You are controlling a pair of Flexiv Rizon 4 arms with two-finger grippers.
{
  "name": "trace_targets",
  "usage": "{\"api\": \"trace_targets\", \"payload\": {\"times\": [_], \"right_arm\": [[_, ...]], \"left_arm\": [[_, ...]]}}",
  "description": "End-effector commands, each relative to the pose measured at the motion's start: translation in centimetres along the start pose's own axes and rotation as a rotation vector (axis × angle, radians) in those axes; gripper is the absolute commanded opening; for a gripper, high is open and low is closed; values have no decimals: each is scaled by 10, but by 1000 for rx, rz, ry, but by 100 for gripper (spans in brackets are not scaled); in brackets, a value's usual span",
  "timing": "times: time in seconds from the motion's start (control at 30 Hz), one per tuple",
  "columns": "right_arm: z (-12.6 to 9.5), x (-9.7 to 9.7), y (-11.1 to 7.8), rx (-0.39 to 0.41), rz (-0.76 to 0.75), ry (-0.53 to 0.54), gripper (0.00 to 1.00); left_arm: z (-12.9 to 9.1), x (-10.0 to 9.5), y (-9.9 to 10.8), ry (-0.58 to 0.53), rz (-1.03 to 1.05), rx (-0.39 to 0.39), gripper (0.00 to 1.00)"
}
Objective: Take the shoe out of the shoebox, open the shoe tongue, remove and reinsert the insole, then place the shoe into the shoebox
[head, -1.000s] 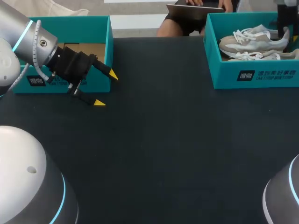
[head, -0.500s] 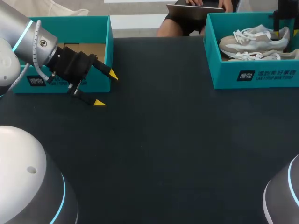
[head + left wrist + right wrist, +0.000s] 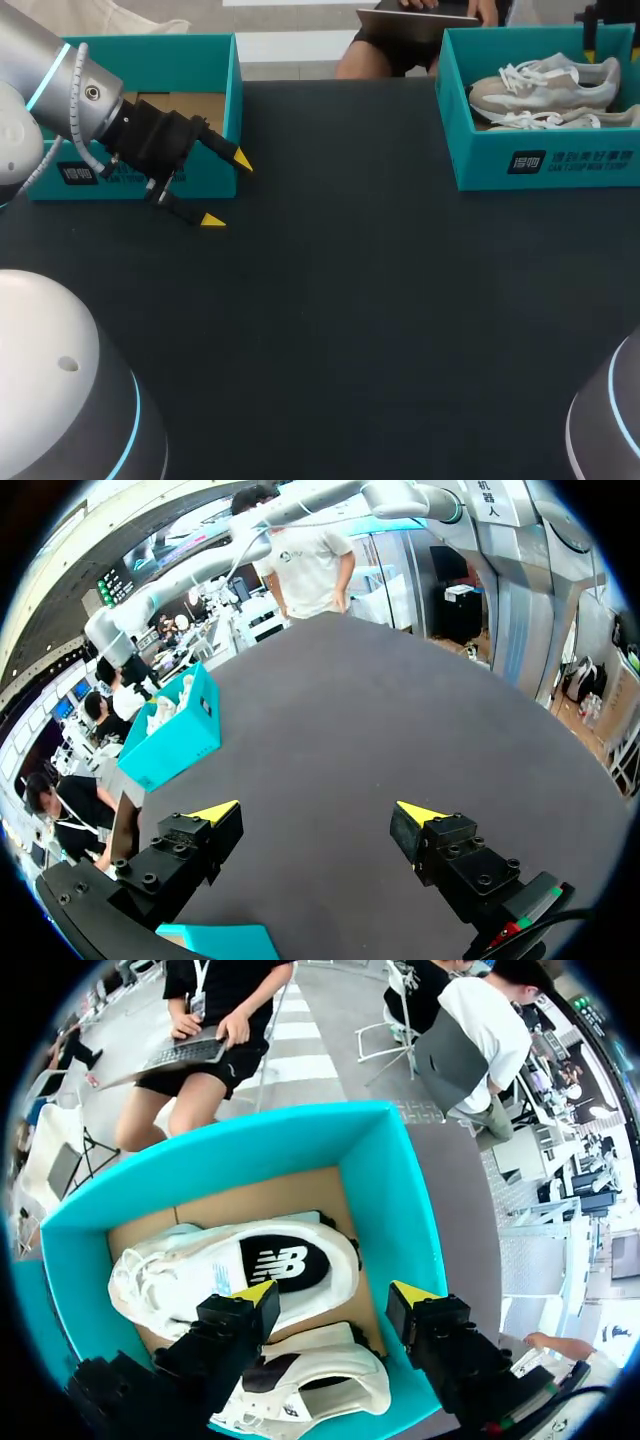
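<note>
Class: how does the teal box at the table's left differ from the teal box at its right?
The right teal cardboard box holds two pale lace-up shoes; the left teal cardboard box shows only brown floor. The open left tool sits outside the left box, the open right tool above the right box. Both are open-topped.

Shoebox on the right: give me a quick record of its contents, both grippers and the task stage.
shoebox: teal, open, far right in the head view
contents: two pale shoes, side by side
right gripper: open, above the shoes, gripping nothing
left gripper: open, empty, beside second teal box
task stage: shoe just put down in the box
</note>
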State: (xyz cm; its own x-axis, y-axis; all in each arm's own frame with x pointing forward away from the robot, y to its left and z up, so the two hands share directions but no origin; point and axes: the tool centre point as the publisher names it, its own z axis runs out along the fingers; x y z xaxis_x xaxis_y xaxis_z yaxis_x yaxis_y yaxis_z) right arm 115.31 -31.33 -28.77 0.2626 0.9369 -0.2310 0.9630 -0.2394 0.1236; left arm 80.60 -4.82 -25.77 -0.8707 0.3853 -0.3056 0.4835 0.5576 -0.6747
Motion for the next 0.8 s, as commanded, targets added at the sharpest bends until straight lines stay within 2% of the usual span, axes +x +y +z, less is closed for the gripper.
{"api": "trace_targets", "payload": {"times": [0.03,0.3,0.47,0.8], "right_arm": [[-23,-3,-19,-96,-21,15,72],[-58,6,-41,-118,-51,43,83],[-76,8,-55,-126,-50,34,100],[-105,22,-84,-145,-84,60,100]], "left_arm": [[0,0,0,2,0,-2,100],[0,0,0,2,0,-2,100],[0,0,0,2,0,-2,100],[0,0,0,2,0,-2,100]]}}
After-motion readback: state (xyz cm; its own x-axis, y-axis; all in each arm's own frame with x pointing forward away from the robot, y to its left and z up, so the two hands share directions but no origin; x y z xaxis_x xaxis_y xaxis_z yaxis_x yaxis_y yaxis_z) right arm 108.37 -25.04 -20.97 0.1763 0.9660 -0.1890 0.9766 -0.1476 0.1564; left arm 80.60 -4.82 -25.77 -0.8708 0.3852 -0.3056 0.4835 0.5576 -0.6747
